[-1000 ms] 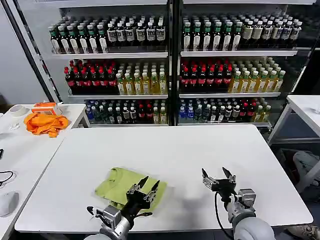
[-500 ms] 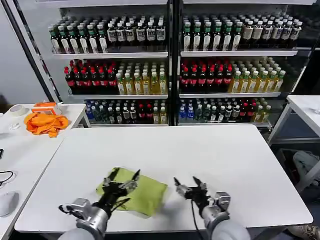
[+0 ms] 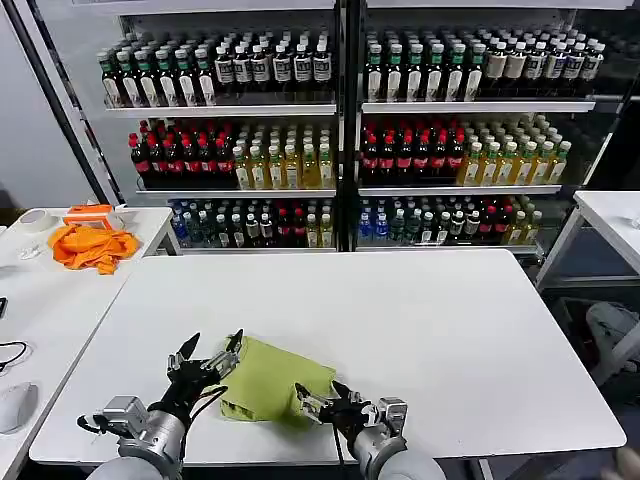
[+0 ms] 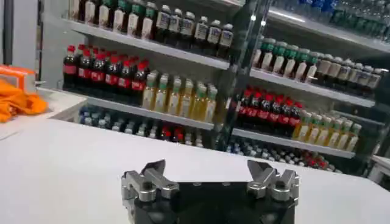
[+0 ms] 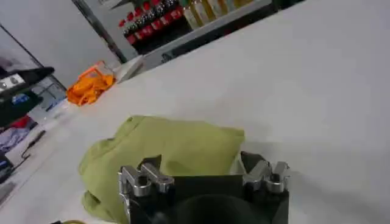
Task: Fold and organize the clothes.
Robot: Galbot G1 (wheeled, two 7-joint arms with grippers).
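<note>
T-shirt [image 3: 272,382] folded between left tool [image 3: 205,362], right tool [image 3: 322,402]; both spread apart.

T-shirt [image 3: 272,380] lies on the surface [image 3: 420,330], lower centre of frame. Left gripper [image 3: 205,358] at its left edge, right gripper [image 3: 325,400] at its lower right. Bottle shelves [image 3: 340,130] fill upper frame behind.

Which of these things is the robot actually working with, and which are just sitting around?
In the job:
- lime T-shirt, folded on the white table
- left end effector, open at one side of it
- right end effector, open at the other side

Lying about:
- orange cloth on the side table
- drink bottles on the shelves behind
</note>
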